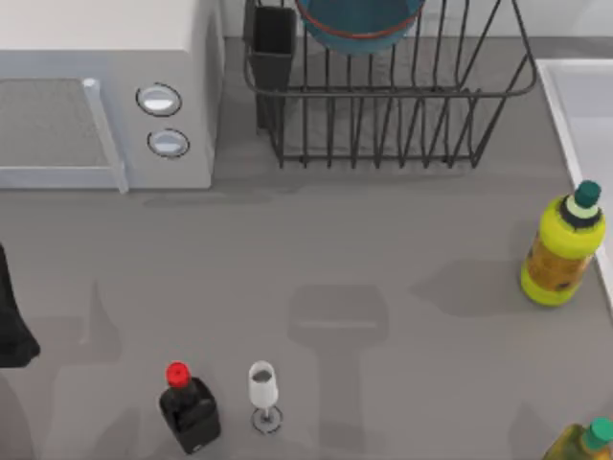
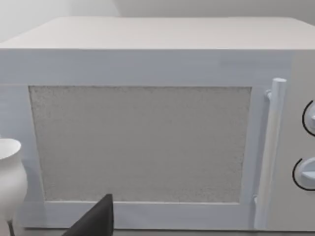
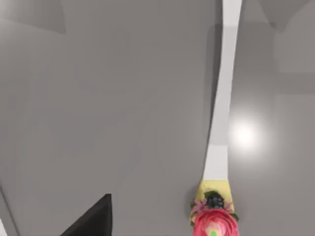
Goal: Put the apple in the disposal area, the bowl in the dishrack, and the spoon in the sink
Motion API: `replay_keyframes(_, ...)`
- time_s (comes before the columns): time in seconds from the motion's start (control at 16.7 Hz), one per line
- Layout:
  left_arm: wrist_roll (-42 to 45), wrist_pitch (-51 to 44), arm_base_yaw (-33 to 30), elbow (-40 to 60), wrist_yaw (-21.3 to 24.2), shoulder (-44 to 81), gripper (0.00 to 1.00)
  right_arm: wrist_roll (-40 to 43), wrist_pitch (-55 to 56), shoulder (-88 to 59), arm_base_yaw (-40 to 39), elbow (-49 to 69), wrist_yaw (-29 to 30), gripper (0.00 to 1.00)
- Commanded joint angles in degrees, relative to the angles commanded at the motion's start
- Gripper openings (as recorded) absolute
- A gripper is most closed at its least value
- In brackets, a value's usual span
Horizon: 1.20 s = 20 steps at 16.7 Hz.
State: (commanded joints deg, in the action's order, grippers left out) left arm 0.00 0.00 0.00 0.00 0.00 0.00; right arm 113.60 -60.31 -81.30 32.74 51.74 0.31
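Bowl (image 1: 359, 24) already sitting in the dishrack (image 1: 393, 115) at the far middle of the counter (image 1: 335, 249), leaning among the upright bars beside the black utensil cup (image 1: 273, 43). Sink (image 1: 584, 105) at the far right, just its pale rim and a strip of white basin showing.

Around these: white microwave (image 1: 105, 91) at far left, yellow bottle (image 1: 565, 249) standing against the sink rim on the right, black bottle with red cap (image 1: 187, 407) and small wine glass (image 1: 263, 393) at the near edge, a second yellow bottle (image 1: 584, 443) at the near right corner.

Left arm (image 1: 14, 326) as a dark shape at the left edge, its wrist camera facing the microwave door with the glass close by. Left tool: cannot tell whether open, closed or gripping. Same for the right tool, hanging over the counter near the sink rim and the spoon.

Likely trouble ahead: a sweep toward the sink clipping the yellow bottle and toppling it into the basin; a low left-arm move knocking over the wine glass.
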Motion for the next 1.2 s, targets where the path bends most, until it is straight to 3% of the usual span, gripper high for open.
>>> replay_keyframes(0.36, 0.0, 0.0, 0.0, 0.0, 0.0, 0.0, 1.0, -0.14, 1.05, -0.31, -0.21, -0.77, 0.0, 1.0)
replay_keyframes(0.9, 0.0, 0.0, 0.0, 0.0, 0.0, 0.0, 1.0, -0.3, 24.19, -10.98, -0.1, -12.58, -0.01, 1.0)
replay_keyframes(1.2, 0.0, 0.0, 0.0, 0.0, 0.0, 0.0, 1.0, -0.28, 26.82, -12.54, -0.08, -14.27, -0.01, 1.0)
